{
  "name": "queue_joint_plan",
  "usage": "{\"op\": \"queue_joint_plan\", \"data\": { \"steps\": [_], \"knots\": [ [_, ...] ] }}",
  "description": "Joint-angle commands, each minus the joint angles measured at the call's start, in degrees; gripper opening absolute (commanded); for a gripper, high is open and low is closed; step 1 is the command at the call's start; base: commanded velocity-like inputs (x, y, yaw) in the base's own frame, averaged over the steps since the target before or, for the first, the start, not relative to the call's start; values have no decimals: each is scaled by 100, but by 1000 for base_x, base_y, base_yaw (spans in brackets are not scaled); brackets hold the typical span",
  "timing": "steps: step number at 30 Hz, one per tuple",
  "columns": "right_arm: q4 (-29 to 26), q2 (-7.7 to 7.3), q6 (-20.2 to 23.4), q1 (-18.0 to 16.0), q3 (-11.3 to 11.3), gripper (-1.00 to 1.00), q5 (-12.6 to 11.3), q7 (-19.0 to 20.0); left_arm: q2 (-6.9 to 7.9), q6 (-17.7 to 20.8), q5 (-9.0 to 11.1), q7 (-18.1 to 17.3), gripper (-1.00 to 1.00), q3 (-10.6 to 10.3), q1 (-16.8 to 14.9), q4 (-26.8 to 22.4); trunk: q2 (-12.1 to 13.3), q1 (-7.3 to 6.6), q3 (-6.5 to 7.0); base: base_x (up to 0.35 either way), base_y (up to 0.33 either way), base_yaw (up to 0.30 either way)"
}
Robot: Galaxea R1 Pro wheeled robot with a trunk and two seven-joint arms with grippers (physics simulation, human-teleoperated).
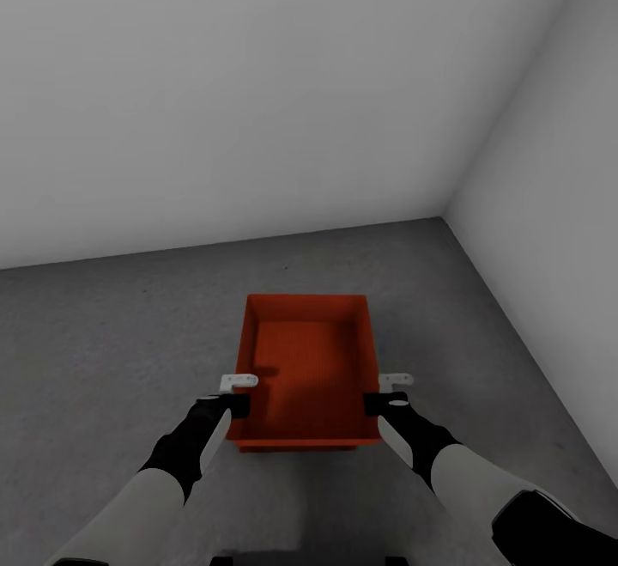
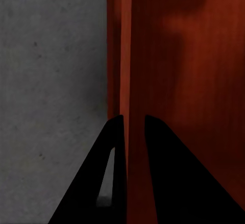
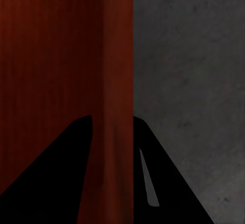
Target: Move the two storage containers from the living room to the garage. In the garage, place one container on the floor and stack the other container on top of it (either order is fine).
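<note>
Storage container (image 1: 307, 370): orange-red open-top bin, held between both hands, above or on the floor; which, cannot be told.
Left hand (image 1: 232, 394): fingers pinch the bin's left wall (image 2: 124, 81).
Right hand (image 1: 388, 392): clamped over the right wall (image 3: 118, 81).
Handling: likely stiff, light; thin flared rims suit opposite-side grips.
Floor (image 1: 103, 351): dark grey mottled concrete beneath both hands.
Room: bare white walls, corner ahead-right.

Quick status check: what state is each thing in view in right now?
Orange-red rectangular open-top bin: upright, empty, held by both side walls over the dark grey concrete floor; whether it touches the floor is unclear.
Left gripper: shut on the bin's left wall.
Right gripper: shut on the bin's right wall.
</note>
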Motion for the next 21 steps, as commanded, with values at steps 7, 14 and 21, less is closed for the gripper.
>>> {"op": "queue_joint_plan", "data": {
  "steps": [7,14,21],
  "knots": [
    [216,-207,39,-1,128,-100,61,-62,6,11,223,17,-100,-39,-5,-5,-243,132,-111,0,0,0],
    [216,-207,39,-1,128,-100,57,-62,7,11,222,19,-100,-39,-5,-5,-283,154,-129,0,0,0],
    [216,-207,38,-1,128,-100,58,-62,7,11,221,16,-100,-40,-5,-5,-404,220,-183,0,0,0]
  ]
}}
